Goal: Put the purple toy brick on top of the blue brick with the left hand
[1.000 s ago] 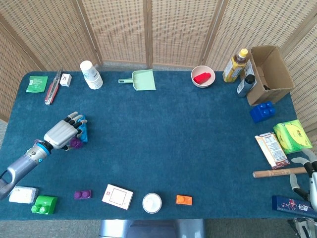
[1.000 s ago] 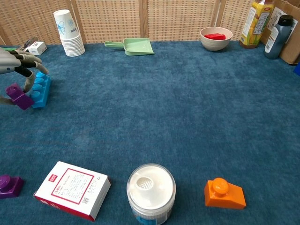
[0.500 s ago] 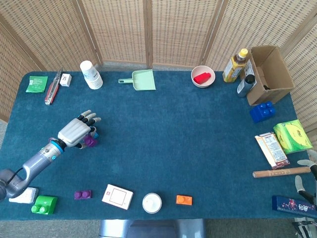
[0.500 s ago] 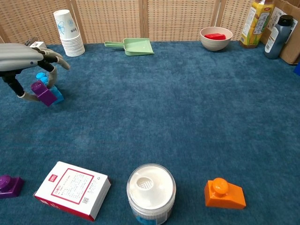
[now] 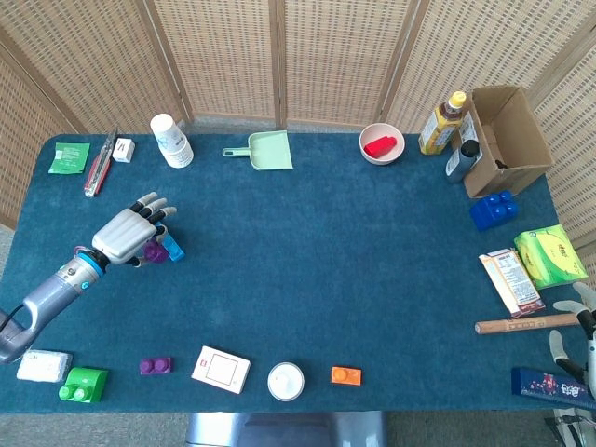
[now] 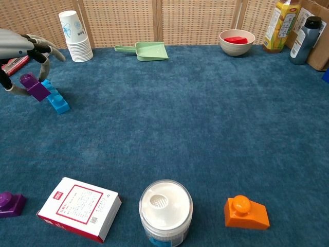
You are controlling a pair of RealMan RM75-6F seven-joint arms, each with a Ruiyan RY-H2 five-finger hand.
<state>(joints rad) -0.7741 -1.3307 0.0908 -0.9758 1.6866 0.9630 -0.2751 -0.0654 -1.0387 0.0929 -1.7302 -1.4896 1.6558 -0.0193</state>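
Note:
My left hand (image 5: pixel 126 234) (image 6: pixel 20 49) holds a purple toy brick (image 6: pixel 35 86) (image 5: pixel 154 251) between thumb and fingers, raised just above the table at the left. A light blue brick (image 6: pixel 55 98) (image 5: pixel 173 248) lies on the blue cloth right beside it; the purple brick hovers over its far left end. Whether the two bricks touch I cannot tell. My right hand (image 5: pixel 573 328) shows at the lower right edge of the head view, fingers spread and holding nothing.
A stack of paper cups (image 6: pixel 73 35) and a green dustpan (image 6: pixel 146 50) stand behind the blue brick. A second purple brick (image 6: pixel 9 202), a white card box (image 6: pixel 79 207), a white jar (image 6: pixel 165 207) and an orange brick (image 6: pixel 245 212) line the front edge. A dark blue brick (image 5: pixel 493 209) sits far right.
My left hand has carried the purple brick back to the left and higher. The light blue brick has turned and now lies uncovered to the hand's right.

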